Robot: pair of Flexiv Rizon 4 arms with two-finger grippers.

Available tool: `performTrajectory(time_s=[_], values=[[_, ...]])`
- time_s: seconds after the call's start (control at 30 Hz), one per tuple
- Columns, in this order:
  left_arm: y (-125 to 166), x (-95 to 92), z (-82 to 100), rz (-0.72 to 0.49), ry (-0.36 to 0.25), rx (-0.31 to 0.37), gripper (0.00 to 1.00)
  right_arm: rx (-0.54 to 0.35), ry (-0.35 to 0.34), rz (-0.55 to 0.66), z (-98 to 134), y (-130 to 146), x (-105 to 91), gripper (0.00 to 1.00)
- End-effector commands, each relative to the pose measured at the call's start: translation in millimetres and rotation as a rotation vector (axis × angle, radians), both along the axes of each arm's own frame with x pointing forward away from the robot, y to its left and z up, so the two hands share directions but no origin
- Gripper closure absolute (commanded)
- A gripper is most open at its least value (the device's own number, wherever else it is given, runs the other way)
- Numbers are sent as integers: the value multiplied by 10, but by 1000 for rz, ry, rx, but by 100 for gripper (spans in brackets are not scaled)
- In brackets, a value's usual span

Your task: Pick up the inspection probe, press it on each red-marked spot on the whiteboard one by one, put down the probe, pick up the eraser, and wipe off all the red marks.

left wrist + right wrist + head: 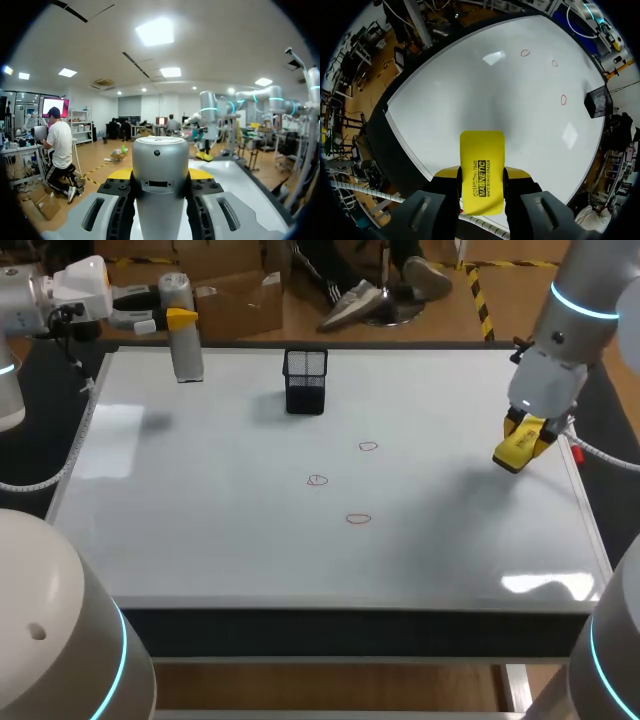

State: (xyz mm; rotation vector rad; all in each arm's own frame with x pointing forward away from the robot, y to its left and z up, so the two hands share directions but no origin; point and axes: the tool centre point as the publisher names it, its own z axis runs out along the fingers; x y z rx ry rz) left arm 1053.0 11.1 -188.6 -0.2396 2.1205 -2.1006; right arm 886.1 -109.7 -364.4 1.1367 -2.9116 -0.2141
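The grey cylindrical probe (184, 340) stands upright over the whiteboard's (220, 510) far left corner, and my left gripper (181, 317) is shut on it. In the left wrist view the probe (160, 200) fills the gap between that gripper's (160, 173) fingers. My right gripper (525, 435) hangs over the board's right side, shut on the yellow eraser (518, 450). From the right wrist the eraser (481, 165) sticks out ahead of the gripper (481, 175), above the board. Three red marks (368, 447), (317, 480), (358, 519) sit mid-board, also visible as red marks (525, 52), (555, 63), (563, 99).
A black mesh cup (305, 381) stands on the board near its far edge, behind the marks; the cup (598, 101) also shows in the right wrist view. The board's right edge (590, 510) lies close to the right gripper.
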Motion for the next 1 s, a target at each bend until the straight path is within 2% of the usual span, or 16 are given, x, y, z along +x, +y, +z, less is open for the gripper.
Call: performTrajectory(time_s=[0.03, 0.33, 0.57, 0.8, 0.87, 1.0], values=[[-28, -190, 28, -16, -15, -2, 100, -4, -1, 1, 4, -2, 0, 100], [-226, -716, 43, -31, -10, -10, 100, -4, -1, 1, 4, -2, 0, 100], [-625, -1133, 13, -72, -10, 13, 100, -4, -1, 1, 4, -2, 0, 100], [-946, -1409, -26, -80, 4, -10, 100, -4, -1, 1, 4, -2, 0, 100], [-1040, -1471, -54, -79, -1, 2, 100, -4, -1, 1, 4, -2, 0, 100], [-1195, -1596, -92, -92, 10, -26, 100, -4, -1, 1, 4, -2, 0, 100]])
